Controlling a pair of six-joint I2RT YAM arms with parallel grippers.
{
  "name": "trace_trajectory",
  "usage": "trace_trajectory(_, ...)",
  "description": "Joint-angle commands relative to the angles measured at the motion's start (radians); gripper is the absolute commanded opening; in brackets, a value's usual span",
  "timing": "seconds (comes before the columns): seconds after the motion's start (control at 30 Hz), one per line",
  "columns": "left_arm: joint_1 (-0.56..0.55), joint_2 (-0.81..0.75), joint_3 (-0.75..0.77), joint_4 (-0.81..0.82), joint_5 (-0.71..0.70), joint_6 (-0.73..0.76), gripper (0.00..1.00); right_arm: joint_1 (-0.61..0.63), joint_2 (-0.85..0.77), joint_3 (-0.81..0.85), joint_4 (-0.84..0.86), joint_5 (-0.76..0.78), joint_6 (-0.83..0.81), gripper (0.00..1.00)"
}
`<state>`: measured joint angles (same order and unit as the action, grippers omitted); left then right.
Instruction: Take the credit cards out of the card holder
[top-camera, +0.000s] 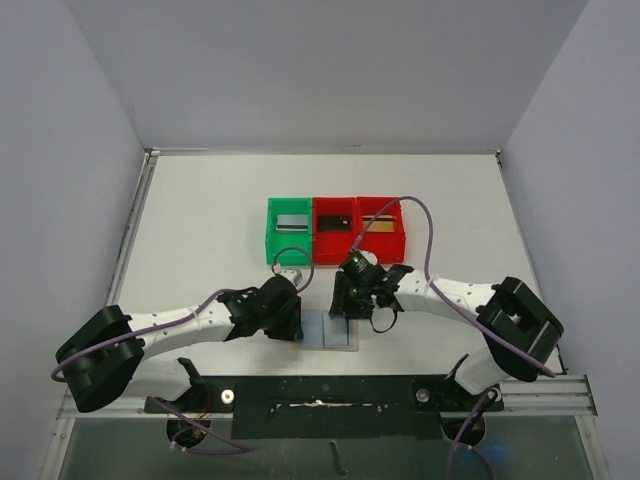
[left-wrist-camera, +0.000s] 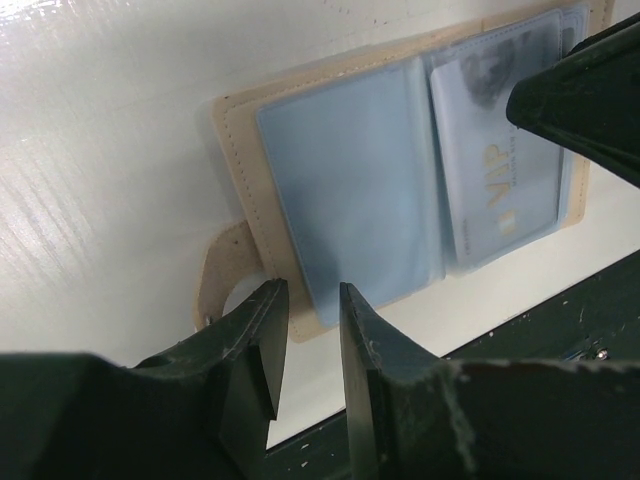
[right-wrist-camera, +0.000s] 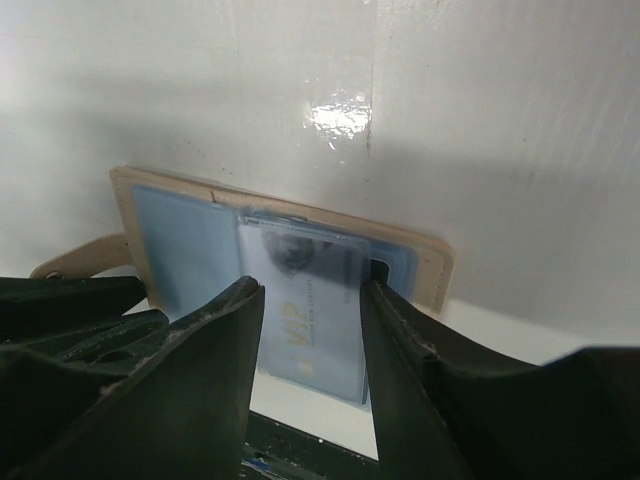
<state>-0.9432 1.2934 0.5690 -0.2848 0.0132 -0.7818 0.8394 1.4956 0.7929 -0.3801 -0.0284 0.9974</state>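
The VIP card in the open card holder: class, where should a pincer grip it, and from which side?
Probably its short end nearest the right pincer, coming from that side. The VIP card lies flat inside the card holder's clear pocket, so only that end seems reachable. The left pincer could steady the other half.

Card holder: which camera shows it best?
The left wrist view: the open card holder fills it, showing both blue pockets, the snap tab and a VIP card. The right wrist view hides its near edge behind the right tool. The top view shows only a small patch.
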Motion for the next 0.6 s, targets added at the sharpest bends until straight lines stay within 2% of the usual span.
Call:
trace_trajectory(0.0,-0.003,0.005,0.006,0.043,0.013,0.002,0.25,0.026,0.014,0.071,-0.038,0.047,-0.027,0.44)
trace_trajectory(0.23,-0.003,0.007,0.006,0.050,0.024,0.003,0.25,0.034,0.014,0.115,-0.102,0.105,-0.031,0.45)
trace_trajectory(0.57,-0.003,0.005,0.005,0.052,0.026,0.001,0.25,0.045,0.057,0.099,-0.073,0.082,-0.029,0.45)
